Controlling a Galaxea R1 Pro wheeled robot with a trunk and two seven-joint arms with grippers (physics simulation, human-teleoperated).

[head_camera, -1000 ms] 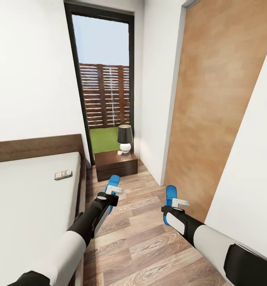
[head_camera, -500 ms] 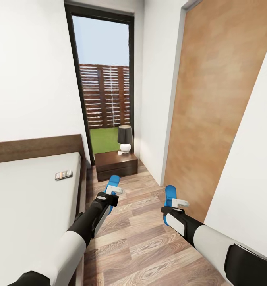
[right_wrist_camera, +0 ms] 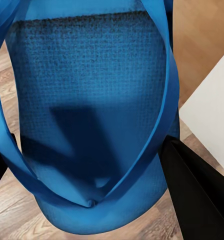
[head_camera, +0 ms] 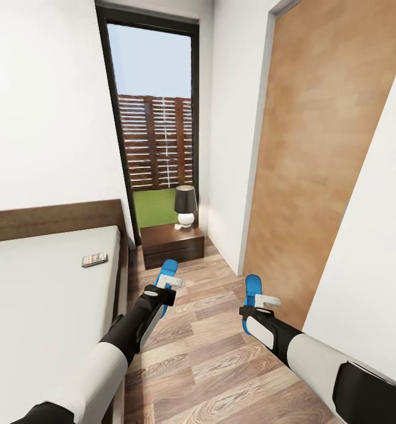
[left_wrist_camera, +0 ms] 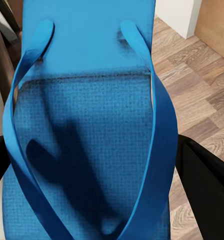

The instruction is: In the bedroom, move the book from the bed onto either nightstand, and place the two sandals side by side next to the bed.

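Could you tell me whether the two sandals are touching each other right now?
Apart. In the head view the left sandal and the right sandal are held in separate grippers, with bare floor plainly visible between them.

Blue sandal [right_wrist_camera: 92,115] between dark jaws, above plank floor [right_wrist_camera: 12,215]

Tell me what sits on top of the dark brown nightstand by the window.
A table lamp with a black shade and white round base stands on the dark brown nightstand. A small white object lies beside the lamp.

I count two sandals, one [head_camera: 168,270] in my left gripper [head_camera: 170,282], one [head_camera: 253,288] in my right [head_camera: 263,302]; one book [head_camera: 94,259]; one nightstand [head_camera: 171,244] (one lamp [head_camera: 185,205] on it).
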